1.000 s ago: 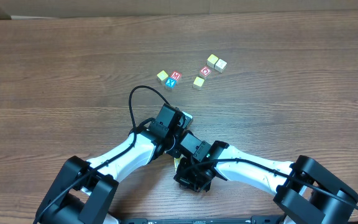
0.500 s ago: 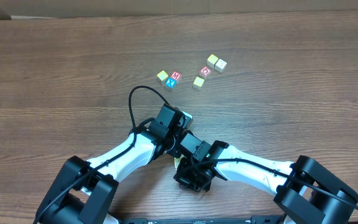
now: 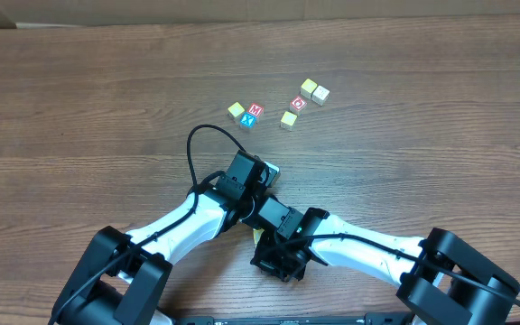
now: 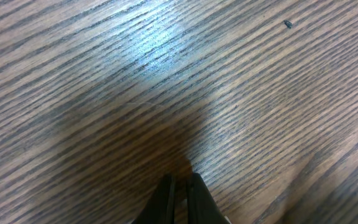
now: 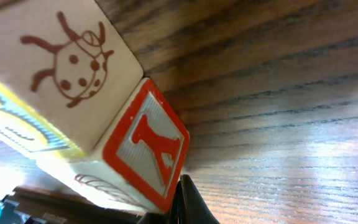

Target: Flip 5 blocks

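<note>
Two robot arms at a wooden table, both reaching inward, their grippers close together between the bases.

The left gripper had its fingers pressed together and held nothing. Its tips hung low over bare wood grain of the table, and its wrist camera showed no block.

The right gripper was also closed and empty-handed, its dark tips pointing at the table. Just beside those tips, up and to their left, a ladybug block filled the wrist view: a cream face with a red-brown ladybug drawing and a yellow-edged face beside it. Nearest the fingertips was a red-framed face with a red letter on a pale ground. Whether that face belonged to the same cube or to a neighbour pressed against it could not be told, nor whether the fingertips were touching it or only next to it. From above, the right arm hid this spot almost entirely.

Well beyond both sets of fingers, out toward the far side of the table, lay the scattered blocks — seven in a loose band. Two were red-faced, one blue, and the rest yellow or cream, with some touching their neighbours in pairs.

Nothing in these views marked a block as already turned over, so the count of flips done could not be read. Judging by the layout, the block at the right fingertips looked like the one being worked on — and the seven far blocks seemed to be waiting out of either gripper's immediate reach.
</note>
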Motion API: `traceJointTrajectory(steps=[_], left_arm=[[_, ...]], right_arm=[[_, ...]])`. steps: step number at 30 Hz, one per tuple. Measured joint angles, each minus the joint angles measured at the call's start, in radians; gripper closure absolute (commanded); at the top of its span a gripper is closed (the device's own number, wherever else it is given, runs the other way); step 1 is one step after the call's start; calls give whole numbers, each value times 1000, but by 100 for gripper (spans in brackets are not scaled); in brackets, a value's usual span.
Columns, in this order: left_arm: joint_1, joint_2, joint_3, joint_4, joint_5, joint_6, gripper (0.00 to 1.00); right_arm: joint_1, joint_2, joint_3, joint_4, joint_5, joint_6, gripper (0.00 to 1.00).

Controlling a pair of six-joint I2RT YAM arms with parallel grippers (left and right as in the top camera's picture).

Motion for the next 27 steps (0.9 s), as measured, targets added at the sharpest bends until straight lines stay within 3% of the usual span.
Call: traceJointTrajectory(steps=[27], left_arm=[[0,0,0,-5,16,0,96]], right_arm=[[34,0,6,-34,63,34,96]])
